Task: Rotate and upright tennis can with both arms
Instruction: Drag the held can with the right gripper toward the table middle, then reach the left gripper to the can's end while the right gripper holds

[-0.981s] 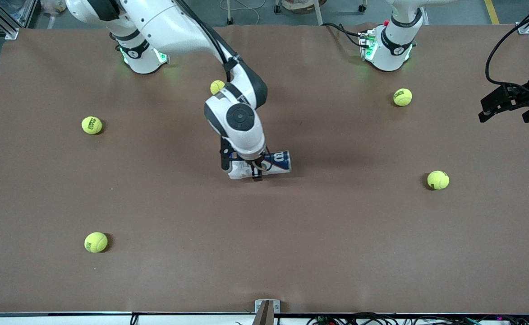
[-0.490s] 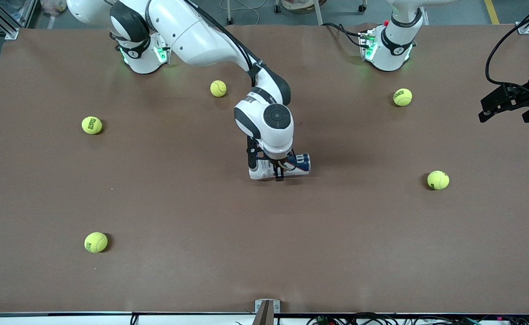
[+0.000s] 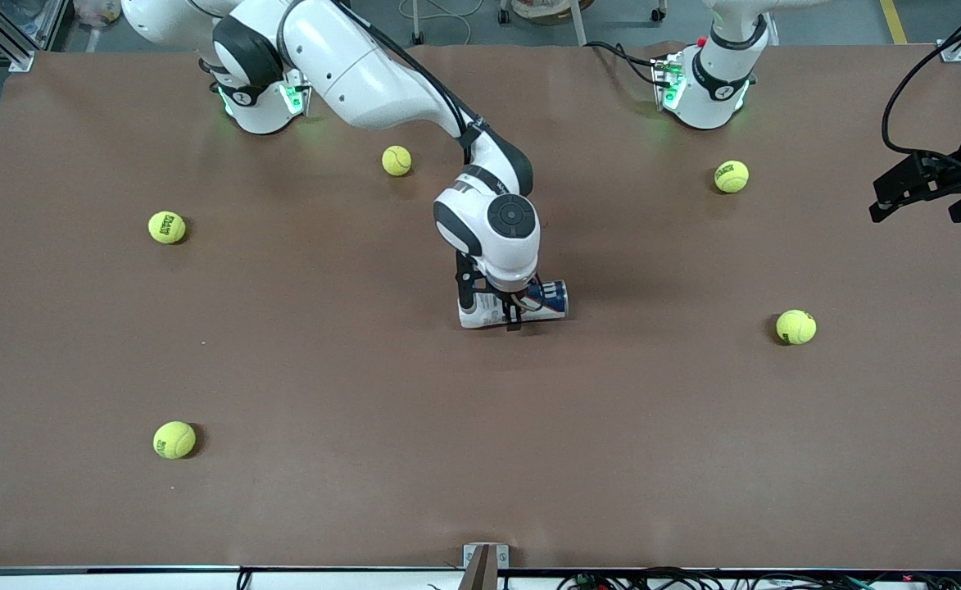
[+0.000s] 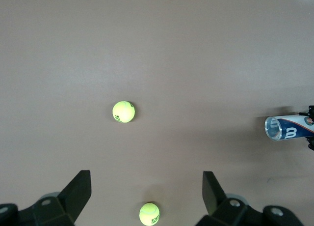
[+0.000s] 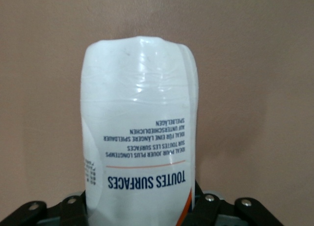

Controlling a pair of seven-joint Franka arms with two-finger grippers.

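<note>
- Tennis can (image 3: 521,305) lying on its side near the middle of the table (image 3: 365,492), a smooth cylinder with a navy-and-white label and a white logo toward the left arm's end.
- Right gripper (image 3: 503,310) down on the can, black fingers closed around its middle, one on each side.
- From the right wrist view: glossy, slightly wrinkled white plastic on the can (image 5: 140,123), rounded at the end, navy "TOUTES SURFACES" print and a thin orange line across it, fingers tight against both sides at the frame's edge.
- Left gripper (image 3: 927,195) up in the air over the table's edge at the left arm's end, just waiting; matte black wedge-shaped fingers (image 4: 78,189) spread wide, holding nothing.
- Left wrist view also catching the can (image 4: 289,127) end-on, showing a round clear opening with a pale rim.
- Fuzzy yellow-green tennis balls scattered about, all well apart from the can: one (image 3: 396,161) near the right arm's base, two (image 3: 167,227) (image 3: 174,439) at the right arm's end, two (image 3: 731,176) (image 3: 795,327) toward the left arm's end.
- Table surface flat, matte brown, like paper or felt.
</note>
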